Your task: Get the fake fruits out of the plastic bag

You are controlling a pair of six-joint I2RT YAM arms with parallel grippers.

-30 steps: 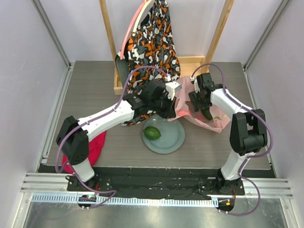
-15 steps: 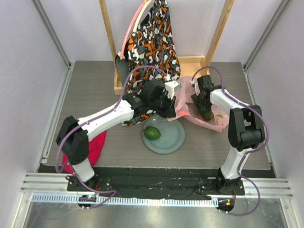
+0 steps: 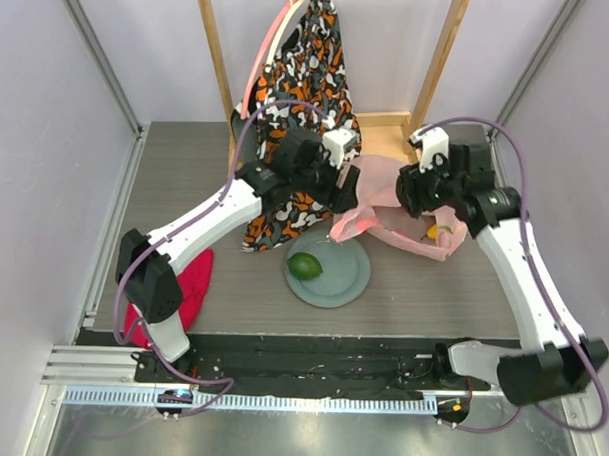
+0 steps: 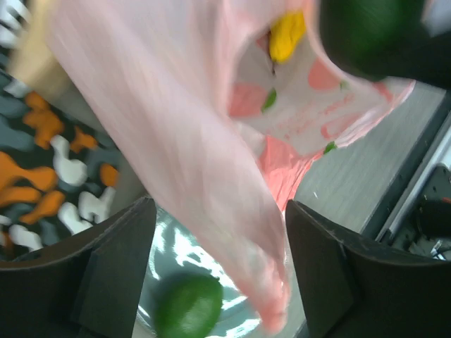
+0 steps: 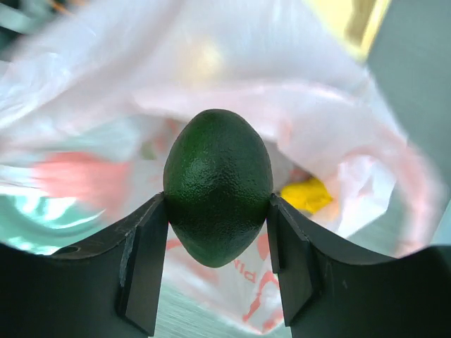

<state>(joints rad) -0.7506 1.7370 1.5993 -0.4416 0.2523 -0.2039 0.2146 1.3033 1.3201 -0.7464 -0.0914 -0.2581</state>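
Observation:
The pink plastic bag (image 3: 385, 213) lies slumped on the table behind the grey-green plate (image 3: 351, 280). One green fruit (image 3: 305, 266) rests on the plate. My right gripper (image 3: 418, 199) hangs over the bag mouth, shut on a dark green oval fruit (image 5: 218, 184). A yellow fruit (image 5: 306, 194) lies inside the bag (image 5: 211, 84) below it. My left gripper (image 4: 218, 205) is open at the bag's left end. A loose fold of the bag (image 4: 211, 162) hangs blurred between its fingers, not pinched. Under it I see the green fruit (image 4: 189, 307) on the plate.
An orange-black-white patterned garment (image 3: 308, 83) hangs from a wooden frame (image 3: 388, 126) at the back, just behind my left gripper (image 3: 338, 181). A red cloth (image 3: 189, 289) lies at the near left beside the left arm's base.
My left gripper has opened and let go of the bag, moving back a little. My right gripper has risen out of the bag with the dark green fruit in it.

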